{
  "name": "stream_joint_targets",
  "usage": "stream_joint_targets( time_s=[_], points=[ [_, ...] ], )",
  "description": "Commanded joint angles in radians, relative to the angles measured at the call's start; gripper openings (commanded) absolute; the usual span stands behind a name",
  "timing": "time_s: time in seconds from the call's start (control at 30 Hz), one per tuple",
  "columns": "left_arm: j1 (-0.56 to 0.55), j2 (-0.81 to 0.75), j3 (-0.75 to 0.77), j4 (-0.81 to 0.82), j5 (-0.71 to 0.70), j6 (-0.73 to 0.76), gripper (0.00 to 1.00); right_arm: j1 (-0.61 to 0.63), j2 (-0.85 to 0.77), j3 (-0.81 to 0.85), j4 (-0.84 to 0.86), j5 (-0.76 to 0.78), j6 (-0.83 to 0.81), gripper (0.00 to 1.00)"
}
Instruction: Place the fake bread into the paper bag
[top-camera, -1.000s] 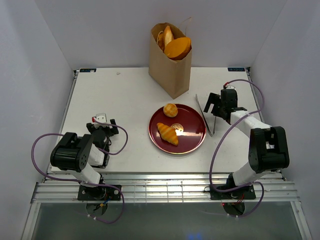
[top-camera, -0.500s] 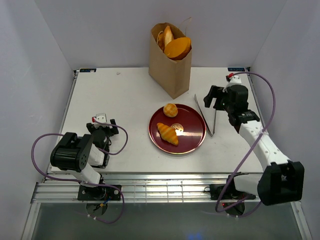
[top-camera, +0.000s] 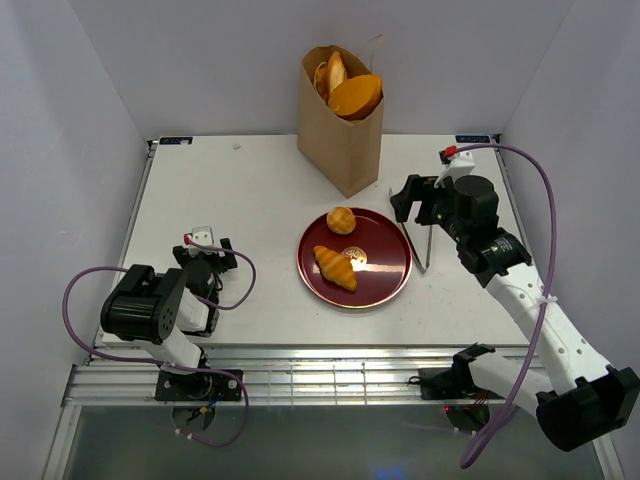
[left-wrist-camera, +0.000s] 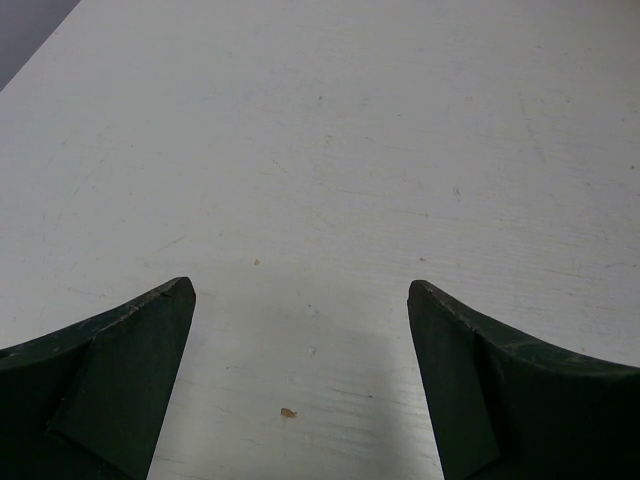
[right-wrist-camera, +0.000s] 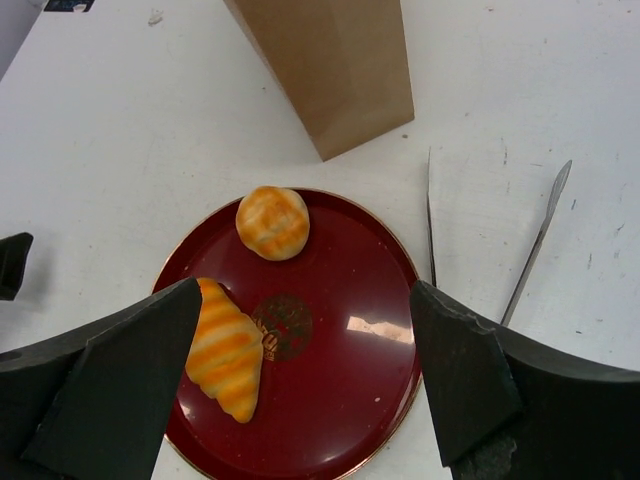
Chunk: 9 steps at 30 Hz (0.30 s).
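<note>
Right claw (top-camera: 410, 203) advanced toward plate (top-camera: 388, 268); croissant (top-camera: 336, 267) lies diagonally, far-left to near-right.

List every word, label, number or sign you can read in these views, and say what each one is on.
No text can be read in any view.
Gold emblem at the centre of the red plate: a printed mark, with no legible letters.
Dark stickers at the far corners of the table: too small to read.
</note>
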Motion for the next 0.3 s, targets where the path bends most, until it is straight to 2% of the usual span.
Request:
stream_joint_targets(
  time_s=[0.0, 0.27],
  points=[
    [0.003, -0.017, 0.010, 0.097, 0.013, -0.013, 0.98, 0.015, -0.032, -0.015, -0.024, 0.024, -0.006, 0.90],
    [0.003, -0.017, 0.010, 0.099, 0.013, -0.013, 0.98, 0.021, -0.067, -0.078, 0.006, 0.006, -0.013, 0.90]
  ],
)
